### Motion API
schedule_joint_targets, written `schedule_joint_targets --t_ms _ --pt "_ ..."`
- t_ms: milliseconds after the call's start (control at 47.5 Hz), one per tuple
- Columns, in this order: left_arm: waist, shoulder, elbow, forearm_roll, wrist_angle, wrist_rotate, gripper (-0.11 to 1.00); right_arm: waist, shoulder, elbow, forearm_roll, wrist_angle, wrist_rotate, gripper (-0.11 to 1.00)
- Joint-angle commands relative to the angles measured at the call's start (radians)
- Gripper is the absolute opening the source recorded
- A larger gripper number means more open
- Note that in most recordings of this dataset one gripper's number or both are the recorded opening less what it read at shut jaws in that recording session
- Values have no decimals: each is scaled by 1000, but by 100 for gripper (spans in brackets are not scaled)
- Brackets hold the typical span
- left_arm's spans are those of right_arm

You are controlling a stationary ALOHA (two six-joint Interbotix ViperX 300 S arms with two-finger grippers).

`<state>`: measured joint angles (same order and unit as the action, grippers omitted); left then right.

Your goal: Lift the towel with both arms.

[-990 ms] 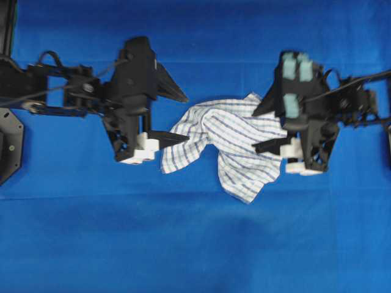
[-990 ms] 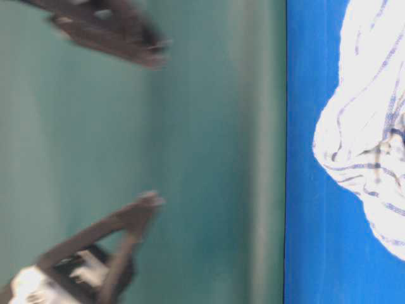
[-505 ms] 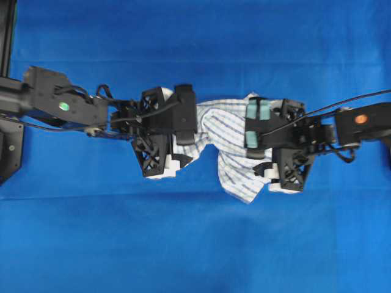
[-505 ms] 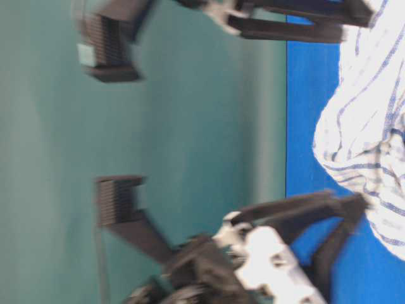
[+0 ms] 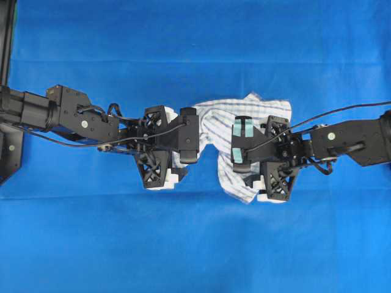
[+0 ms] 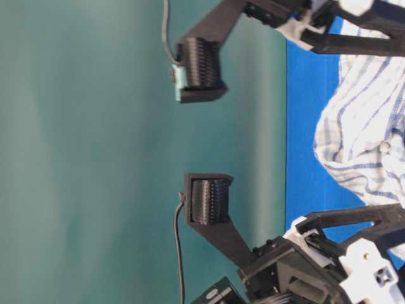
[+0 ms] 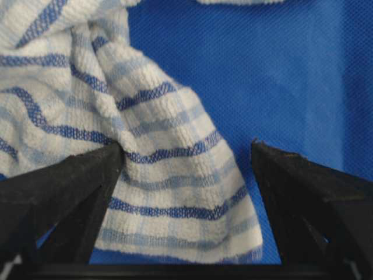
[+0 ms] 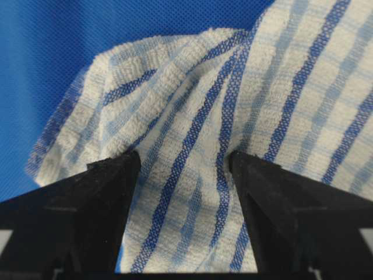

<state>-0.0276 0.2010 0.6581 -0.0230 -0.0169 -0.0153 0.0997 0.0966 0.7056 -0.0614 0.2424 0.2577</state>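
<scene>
The overhead view looks straight down on the blue table cloth (image 5: 195, 244); the table-level view is turned sideways, close in. Both wrist views face down, very near the towel (image 7: 145, 175), which all four views share.

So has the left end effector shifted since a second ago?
Yes. In the overhead view the left end effector has travelled downward, staying by the left edge of the crumpled white blue-striped towel, with the plain blue table cloth unchanged.

we see bright, even light from above — no glare, and only faint shadows close under the arms on the blue table cloth (image 5: 195, 244). the overhead view is slightly soft. the wrist views show the towel (image 7: 145, 175) weave crisply, while the table-level view blurs its near parts.
</scene>
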Motion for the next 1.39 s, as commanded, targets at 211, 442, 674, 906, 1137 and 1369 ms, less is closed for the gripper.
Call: schedule_joint_targets --t_ms 211,442,674,906,1137,1369 --pt "25 2 2 -2 -8 0 57 2 3 -11 0 -18 2 61" --pt "26 -9 -5 -2 23 6 3 -3 -3 -11 0 -12 2 3" --pt "28 -71 -20 -2 95 6 3 -6 -38 -15 0 -14 2 3" --pt "28 -207 -29 -2 213 6 3 -11 -172 -31 -2 37 -2 3" --pt "29 -365 -66 -2 308 5 3 -26 -331 -94 -32 149 -8 3" --pt "44 -494 -167 -2 459 5 3 -43 -425 -222 -94 321 -14 3"
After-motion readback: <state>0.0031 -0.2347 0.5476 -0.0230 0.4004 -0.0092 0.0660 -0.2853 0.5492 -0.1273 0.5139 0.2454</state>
